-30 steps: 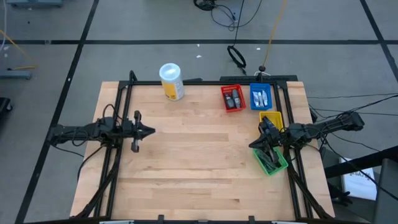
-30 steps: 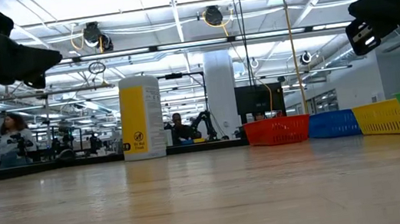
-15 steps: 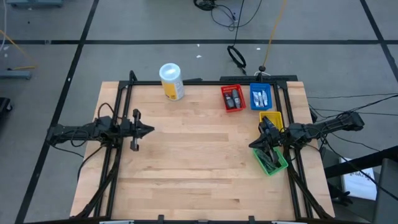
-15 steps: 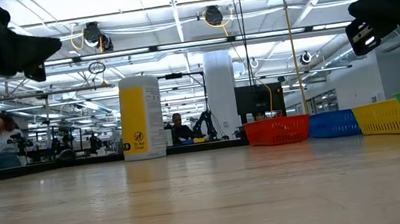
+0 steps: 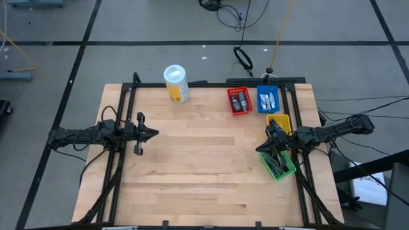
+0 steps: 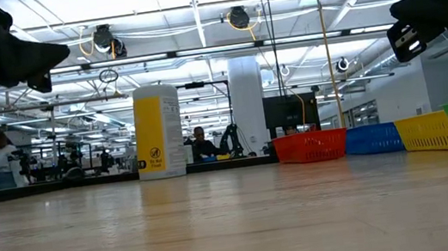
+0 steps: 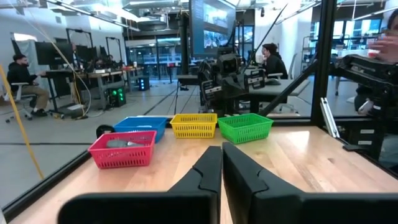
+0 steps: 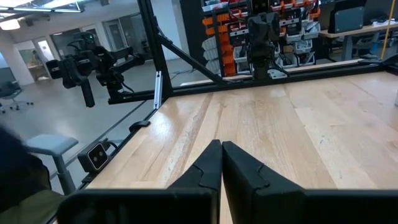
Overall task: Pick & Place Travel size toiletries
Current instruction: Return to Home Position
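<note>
The travel size toiletries lie in small bins at the table's far right: dark ones in the red bin (image 5: 239, 101), silver-white ones in the blue bin (image 5: 268, 99), dark ones in the green bin (image 5: 277, 164). A yellow bin (image 5: 281, 121) stands between the blue and green ones. My right gripper (image 5: 260, 149) hangs shut above the green bin's left side, touching nothing; its fingers (image 8: 221, 157) point toward the table's left. My left gripper (image 5: 154, 134) is shut too (image 7: 221, 163), held above the table's left middle.
A tall white canister with a yellow label (image 5: 176, 83) stands near the far edge, left of the bins. Black frame rails (image 5: 121, 121) run along both table sides. Bare wood (image 5: 204, 160) spreads between the arms. People show in the room behind.
My left gripper has risen slightly in the low view. The bins and the canister have stayed put. A person walks in the room behind.
</note>
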Available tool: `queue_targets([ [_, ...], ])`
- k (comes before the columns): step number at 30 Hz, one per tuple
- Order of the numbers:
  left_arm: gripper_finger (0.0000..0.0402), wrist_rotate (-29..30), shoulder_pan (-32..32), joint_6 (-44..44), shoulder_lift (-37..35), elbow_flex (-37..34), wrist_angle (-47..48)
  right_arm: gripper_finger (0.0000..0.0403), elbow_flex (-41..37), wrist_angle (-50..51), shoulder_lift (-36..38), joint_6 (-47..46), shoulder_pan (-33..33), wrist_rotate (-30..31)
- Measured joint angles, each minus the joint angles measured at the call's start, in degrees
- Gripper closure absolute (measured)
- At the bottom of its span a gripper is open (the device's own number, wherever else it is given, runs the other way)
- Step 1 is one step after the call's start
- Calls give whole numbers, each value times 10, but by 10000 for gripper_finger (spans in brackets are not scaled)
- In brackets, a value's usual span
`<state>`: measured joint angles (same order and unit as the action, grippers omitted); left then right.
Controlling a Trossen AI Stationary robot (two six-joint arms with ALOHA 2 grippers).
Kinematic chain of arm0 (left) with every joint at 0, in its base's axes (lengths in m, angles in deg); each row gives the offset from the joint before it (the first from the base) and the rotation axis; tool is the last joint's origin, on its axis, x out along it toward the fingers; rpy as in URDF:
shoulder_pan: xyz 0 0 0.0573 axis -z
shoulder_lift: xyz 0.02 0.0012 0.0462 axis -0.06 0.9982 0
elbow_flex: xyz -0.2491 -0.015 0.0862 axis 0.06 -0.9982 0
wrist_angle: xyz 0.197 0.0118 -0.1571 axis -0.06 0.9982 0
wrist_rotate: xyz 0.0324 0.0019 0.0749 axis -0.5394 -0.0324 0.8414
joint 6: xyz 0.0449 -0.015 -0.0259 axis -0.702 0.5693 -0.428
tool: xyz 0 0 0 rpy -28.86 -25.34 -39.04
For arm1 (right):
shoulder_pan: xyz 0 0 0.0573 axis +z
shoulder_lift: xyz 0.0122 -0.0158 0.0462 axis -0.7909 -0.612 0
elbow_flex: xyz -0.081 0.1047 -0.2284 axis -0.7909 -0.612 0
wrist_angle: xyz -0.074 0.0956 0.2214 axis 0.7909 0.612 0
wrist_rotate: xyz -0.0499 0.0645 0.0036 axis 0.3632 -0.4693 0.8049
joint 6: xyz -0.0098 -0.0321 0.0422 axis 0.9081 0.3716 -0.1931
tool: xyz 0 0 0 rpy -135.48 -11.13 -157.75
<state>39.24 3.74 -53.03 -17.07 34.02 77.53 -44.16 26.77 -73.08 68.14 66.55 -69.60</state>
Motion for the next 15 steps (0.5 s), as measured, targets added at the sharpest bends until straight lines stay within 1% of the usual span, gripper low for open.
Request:
queue_targets([
  [4, 400, 0, 0, 0, 0, 0, 0, 399, 0, 0, 0, 0, 0, 0],
  [7, 394, 0, 0, 0, 0, 0, 0, 398, 0, 15, 8, 16, 0, 0],
  [8, 390, 0, 0, 0, 0, 0, 0, 398, 0, 20, 19, 32, -3, 0],
  [12, 377, 0, 0, 0, 0, 0, -1, 399, 0, 47, 77, 147, -27, 2],
  [15, 374, -1, 0, 0, 0, 0, -1, 399, 1, 102, 131, 160, -41, 0],
])
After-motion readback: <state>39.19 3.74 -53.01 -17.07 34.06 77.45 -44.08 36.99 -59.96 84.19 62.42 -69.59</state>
